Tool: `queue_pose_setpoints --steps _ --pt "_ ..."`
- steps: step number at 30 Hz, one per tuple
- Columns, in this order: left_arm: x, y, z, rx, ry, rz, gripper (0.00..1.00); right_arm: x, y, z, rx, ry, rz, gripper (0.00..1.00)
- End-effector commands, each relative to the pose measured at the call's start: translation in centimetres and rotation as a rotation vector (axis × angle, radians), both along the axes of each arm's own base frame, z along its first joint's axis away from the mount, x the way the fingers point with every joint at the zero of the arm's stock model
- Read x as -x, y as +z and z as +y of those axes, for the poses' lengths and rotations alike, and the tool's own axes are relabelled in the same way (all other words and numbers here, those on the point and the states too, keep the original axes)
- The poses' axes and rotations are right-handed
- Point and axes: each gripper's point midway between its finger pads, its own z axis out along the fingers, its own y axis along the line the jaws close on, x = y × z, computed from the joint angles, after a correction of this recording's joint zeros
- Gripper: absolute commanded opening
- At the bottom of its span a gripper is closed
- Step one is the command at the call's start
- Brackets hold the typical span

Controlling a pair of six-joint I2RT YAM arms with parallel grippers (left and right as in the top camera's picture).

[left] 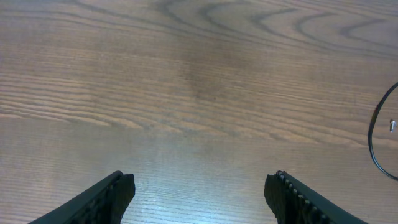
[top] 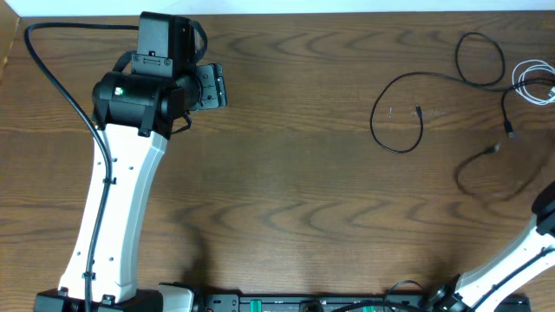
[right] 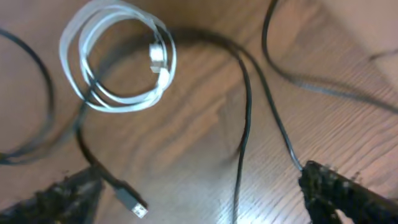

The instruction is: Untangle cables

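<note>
The cables lie at the table's far right. A black cable (top: 381, 95) forms a loop, a second black cable (top: 464, 173) curves below it, and a coiled white cable (top: 531, 82) sits at the right edge. In the right wrist view the white coil (right: 118, 65) lies ahead. A black cable with a USB plug (right: 130, 204) and another black cable (right: 247, 118) run between the wide-apart fingers of my right gripper (right: 199, 196), which is open. A thinner black cable (right: 280, 124) reaches its right finger (right: 342, 193). My left gripper (left: 202, 196) stands open over bare wood, far from the cables.
The left arm (top: 130, 173) stands over the table's left side with its own thick black wire (top: 61, 78). The right arm (top: 520, 256) comes in from the lower right corner. A black cable arc (left: 372, 134) shows at the right edge of the left wrist view.
</note>
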Motion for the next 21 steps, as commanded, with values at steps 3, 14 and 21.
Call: queue_pose_setpoints --steps 3,14,21 --pt "0.0 -0.6 0.2 -0.003 0.011 0.017 0.73 -1.3 2.8 2.8 -0.037 0.061 -0.065 0.99" --pt "0.0 -0.6 0.2 -0.003 0.011 0.017 0.74 -5.8 5.2 24.1 -0.303 0.769 -0.128 0.99" --pt "0.0 -0.6 0.2 -0.004 0.011 0.017 0.74 -4.6 3.5 32.2 -0.249 0.951 0.057 0.97"
